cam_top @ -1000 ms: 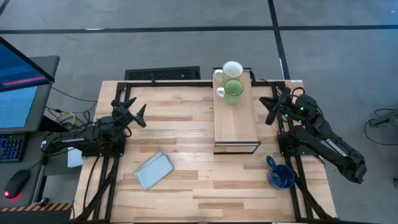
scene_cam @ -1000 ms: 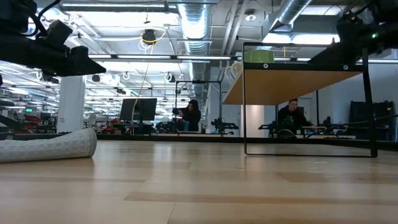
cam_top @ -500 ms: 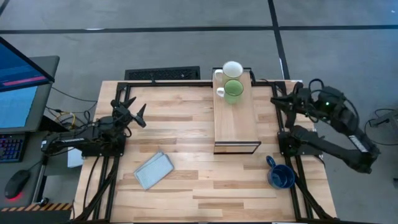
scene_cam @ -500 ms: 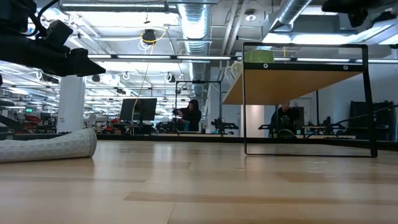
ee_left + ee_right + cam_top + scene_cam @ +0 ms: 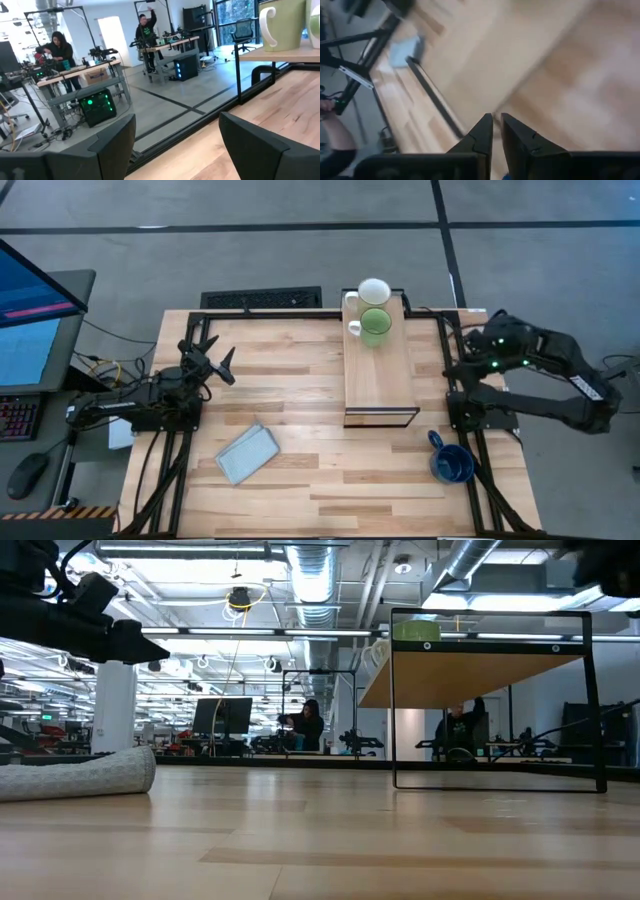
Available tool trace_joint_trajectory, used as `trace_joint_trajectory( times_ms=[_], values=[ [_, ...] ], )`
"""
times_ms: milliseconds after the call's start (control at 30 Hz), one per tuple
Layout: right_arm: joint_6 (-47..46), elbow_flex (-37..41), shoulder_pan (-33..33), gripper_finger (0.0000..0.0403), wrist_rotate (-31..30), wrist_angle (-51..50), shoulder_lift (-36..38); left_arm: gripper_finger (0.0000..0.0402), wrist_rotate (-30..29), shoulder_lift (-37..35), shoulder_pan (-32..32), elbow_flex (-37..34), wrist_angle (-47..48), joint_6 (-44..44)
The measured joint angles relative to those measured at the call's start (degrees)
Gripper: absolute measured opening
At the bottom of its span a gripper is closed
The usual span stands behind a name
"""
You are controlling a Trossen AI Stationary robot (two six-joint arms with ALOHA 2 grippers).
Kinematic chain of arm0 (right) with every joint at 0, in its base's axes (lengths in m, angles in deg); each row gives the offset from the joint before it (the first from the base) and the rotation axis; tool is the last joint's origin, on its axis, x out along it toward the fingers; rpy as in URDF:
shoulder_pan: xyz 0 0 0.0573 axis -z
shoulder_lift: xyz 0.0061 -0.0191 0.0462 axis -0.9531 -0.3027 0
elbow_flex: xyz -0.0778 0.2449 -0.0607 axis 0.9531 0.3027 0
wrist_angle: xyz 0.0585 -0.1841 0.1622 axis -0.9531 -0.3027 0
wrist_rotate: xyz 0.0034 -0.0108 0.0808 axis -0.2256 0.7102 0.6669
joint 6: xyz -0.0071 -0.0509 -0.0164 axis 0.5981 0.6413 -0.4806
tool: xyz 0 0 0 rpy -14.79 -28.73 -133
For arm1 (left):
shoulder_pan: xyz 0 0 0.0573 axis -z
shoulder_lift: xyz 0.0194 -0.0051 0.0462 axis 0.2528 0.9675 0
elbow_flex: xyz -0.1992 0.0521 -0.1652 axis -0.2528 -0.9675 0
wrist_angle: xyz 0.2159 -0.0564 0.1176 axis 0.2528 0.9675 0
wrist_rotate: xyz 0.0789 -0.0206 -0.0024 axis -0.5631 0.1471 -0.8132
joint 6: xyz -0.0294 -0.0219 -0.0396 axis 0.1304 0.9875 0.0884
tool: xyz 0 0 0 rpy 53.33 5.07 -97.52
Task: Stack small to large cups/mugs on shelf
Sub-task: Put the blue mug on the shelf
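Two light green mugs (image 5: 376,326) stand upright side by side on the far end of the light-wood shelf (image 5: 380,385). A green mug's rim (image 5: 417,630) shows above the shelf (image 5: 490,645) in the low view. The dark blue mug (image 5: 452,464) stands on its base on the table near the right front. My left gripper (image 5: 215,364) (image 5: 175,132) hovers open at the table's left side, with nothing between its fingers. My right gripper (image 5: 468,352) (image 5: 496,122) is raised beside the table's right edge, tipped downward, shut and empty.
A folded grey-blue cloth (image 5: 247,452) (image 5: 80,776) lies flat on the table left of the shelf's near end. Black frame rails (image 5: 470,415) run along both table sides. People stand at benches in the room beyond the table.
My right gripper has risen and drawn back from the shelf toward the table's right edge, rolling and tipping its fingers downward. It carries nothing. The mugs, shelf and cloth have stayed where they were.
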State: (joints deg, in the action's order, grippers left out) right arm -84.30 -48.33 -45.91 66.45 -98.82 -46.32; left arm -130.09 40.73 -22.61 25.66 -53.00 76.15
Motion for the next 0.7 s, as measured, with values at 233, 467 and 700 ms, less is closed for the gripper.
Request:
trace_joint_trajectory(
  times_ms=[233, 467, 700],
  values=[
    [-19.8, 0.0, -8.7, 0.006, 0.1, -5.7, -1.6, 0.0277, 0.0, 0.0, 0.0, 0.0, 0.0, 0.0],
    [-37.0, 0.1, -19.1, 0.006, -1.3, -8.3, -2.1, 0.0277, 0.0, 0.0, 0.0, 0.0, 0.0, 0.0],
    [-49.1, 2.1, -31.1, 0.006, -5.1, -4.8, -6.9, 0.0277, 0.0, 0.0, 0.0, 0.0, 0.0, -0.1]
  ],
)
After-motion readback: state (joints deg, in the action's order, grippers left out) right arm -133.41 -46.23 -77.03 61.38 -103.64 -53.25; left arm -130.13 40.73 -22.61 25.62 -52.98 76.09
